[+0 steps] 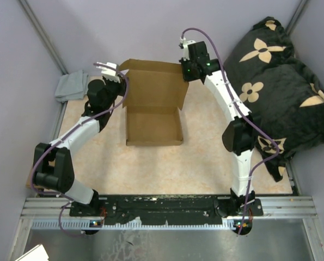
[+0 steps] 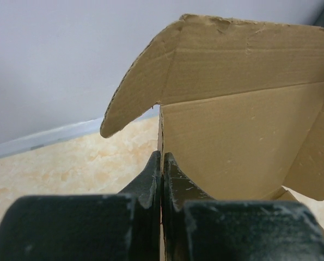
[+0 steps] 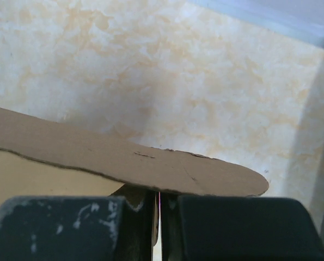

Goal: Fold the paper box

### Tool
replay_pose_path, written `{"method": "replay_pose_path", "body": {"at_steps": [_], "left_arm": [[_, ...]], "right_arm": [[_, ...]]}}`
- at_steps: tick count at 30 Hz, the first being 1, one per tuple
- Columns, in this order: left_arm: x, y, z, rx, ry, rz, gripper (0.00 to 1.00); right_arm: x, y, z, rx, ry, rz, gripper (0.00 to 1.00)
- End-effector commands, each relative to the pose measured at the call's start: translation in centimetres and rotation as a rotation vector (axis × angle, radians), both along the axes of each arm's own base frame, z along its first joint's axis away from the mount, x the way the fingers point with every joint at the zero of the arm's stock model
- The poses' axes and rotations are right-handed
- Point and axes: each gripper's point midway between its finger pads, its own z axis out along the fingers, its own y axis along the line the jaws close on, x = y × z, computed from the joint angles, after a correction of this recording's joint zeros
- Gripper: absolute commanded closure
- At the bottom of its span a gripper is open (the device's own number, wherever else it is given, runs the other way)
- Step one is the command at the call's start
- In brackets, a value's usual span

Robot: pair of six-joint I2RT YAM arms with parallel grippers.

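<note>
Overhead view, near to far: the paper box (image 1: 153, 129) sits on the beige marbled table (image 1: 151, 169) between the two arms, its shallow tray nearest the bases and its lid panel (image 1: 152, 82) raised behind it. The left gripper (image 1: 121, 76) meets the lid's left edge and the right gripper (image 1: 182, 66) its far right corner. A folded grey cloth (image 1: 71, 86) lies at the far left, and a black cushion with beige flower motifs (image 1: 281, 92) fills the right side.

Left wrist view, which the overhead cannot resolve: the fingers (image 2: 151, 182) are pressed together, with the vertical cardboard edge running down between them, pinching the box. A rounded flap (image 2: 133, 95) curls outward above.

Right wrist view: the jaws are closed to a thin slit. A rounded flap (image 3: 151, 163) lies across the fingertips and hides them, so whether cardboard is pinched cannot be told.
</note>
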Motion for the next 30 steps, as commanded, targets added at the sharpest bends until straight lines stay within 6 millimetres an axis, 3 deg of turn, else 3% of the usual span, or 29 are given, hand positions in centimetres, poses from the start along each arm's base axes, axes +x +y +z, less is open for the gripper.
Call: {"method": "replay_pose_path", "body": {"at_steps": [1,6,13,18,25,30], "left_arm": [[-0.7,-3.0,4.0,-0.059,-0.086,-0.105,0.99],[-1.0,-3.4,3.3,-0.084,-0.070,-0.117,0.97],[-2.2,-3.3,-0.3,-0.109,0.014,-0.108,0.86],[-3.5,-2.5,-1.8,-0.100,0.044,-0.088,0.78],[-5.4,-1.5,-1.2,-0.080,0.031,-0.075,0.66],[-6.4,-1.3,-1.2,-0.074,0.044,-0.082,0.63]], "right_arm": [[-0.4,4.3,9.4,0.104,-0.262,0.106,1.00],[-2.1,5.6,9.0,0.055,-0.296,0.142,1.00],[-4.9,7.2,9.3,-0.017,-0.440,0.151,1.00],[-5.0,6.6,9.2,-0.014,-0.490,0.098,1.00],[-4.3,5.9,10.2,-0.043,-0.607,0.078,1.00],[-4.5,5.5,9.3,0.007,-0.647,0.038,1.00]]}}
